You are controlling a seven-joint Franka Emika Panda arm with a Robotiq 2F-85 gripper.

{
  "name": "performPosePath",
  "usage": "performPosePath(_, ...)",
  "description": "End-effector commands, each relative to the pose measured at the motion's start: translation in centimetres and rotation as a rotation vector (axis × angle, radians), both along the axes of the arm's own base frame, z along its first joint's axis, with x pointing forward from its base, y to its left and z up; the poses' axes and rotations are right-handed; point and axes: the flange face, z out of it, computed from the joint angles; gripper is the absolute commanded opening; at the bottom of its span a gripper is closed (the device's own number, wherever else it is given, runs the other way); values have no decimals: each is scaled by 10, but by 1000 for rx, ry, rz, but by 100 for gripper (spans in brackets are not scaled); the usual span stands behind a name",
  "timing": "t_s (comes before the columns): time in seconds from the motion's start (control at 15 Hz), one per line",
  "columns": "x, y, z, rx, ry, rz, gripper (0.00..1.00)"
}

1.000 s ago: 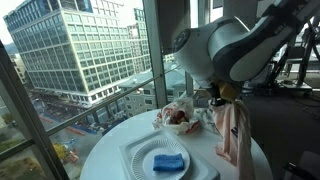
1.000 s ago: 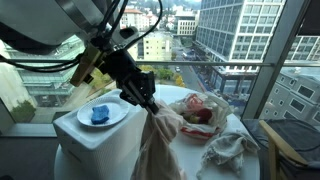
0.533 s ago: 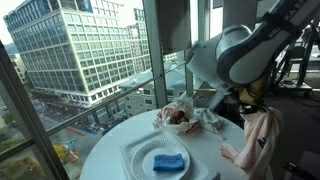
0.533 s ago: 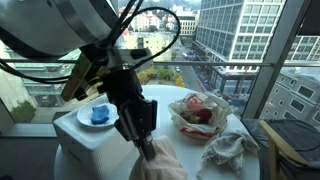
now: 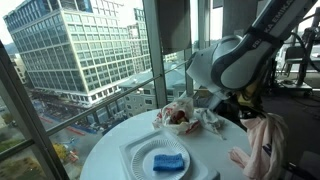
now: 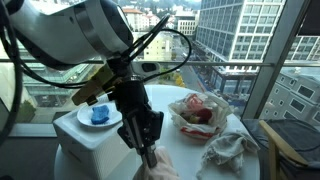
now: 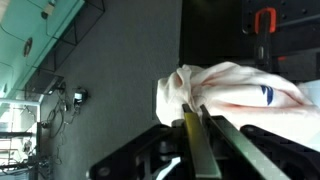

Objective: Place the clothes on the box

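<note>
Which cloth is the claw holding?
The pale pink cloth, pinched in the claw and hanging in the air. The red-and-white bundle and the grey-white bundle both lie on the table.

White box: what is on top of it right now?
On the white box sits a white plate holding a blue sponge. No clothes lie there; the pink cloth hangs from the shut jaws, away from the box. The box top under the plate is covered.

The pale pink garment [image 7: 235, 90] carries a small blue mark [image 7: 268, 93]. A blue sponge [image 5: 168, 162] lies on a white plate [image 5: 147, 165], white worktop [image 5: 108, 150] beneath.
</note>
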Motion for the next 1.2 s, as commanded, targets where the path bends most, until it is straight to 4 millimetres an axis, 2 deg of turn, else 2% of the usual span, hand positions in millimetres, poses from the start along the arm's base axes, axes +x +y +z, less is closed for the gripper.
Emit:
performPosePath(0.0, 47, 5, -26, 90, -155, 55, 2)
performPosePath(0.2, 76, 10, -44, 122, -329, 139, 2)
performPosePath(0.4, 93, 12, -55, 162, -493, 175, 2)
performPosePath(0.73, 111, 27, -48, 243, -740, 190, 2)
performPosePath(0.8, 113, 28, -49, 233, -766, 202, 33)
performPosePath(0.93, 112, 27, -52, 217, -787, 201, 39)
performPosePath(1.13, 103, 15, -60, 187, -790, 183, 62)
